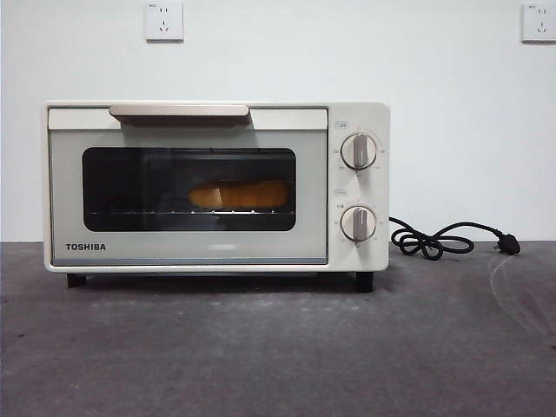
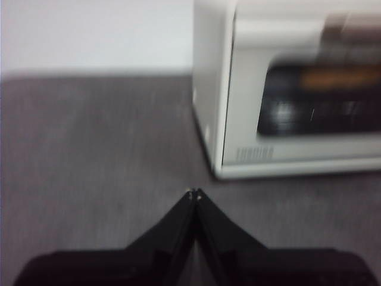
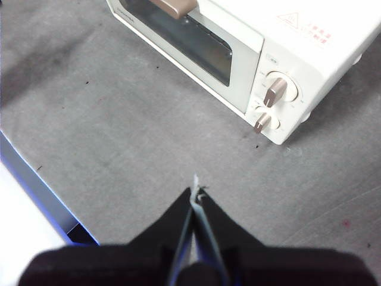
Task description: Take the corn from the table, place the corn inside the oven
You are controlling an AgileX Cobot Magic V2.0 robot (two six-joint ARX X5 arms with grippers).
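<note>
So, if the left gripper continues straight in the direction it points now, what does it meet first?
Probably only bare table, then the white wall. The left gripper, jaws shut, seems to aim just past the oven; blur leaves depth uncertain.

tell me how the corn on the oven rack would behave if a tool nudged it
The corn lies on its side on the wire rack inside the closed oven. Its rounded, tapered shape suggests it would probably roll, curving toward one end. It looks glossy, so it may be slippery to grip. It seems stiff rather than floppy.
</note>
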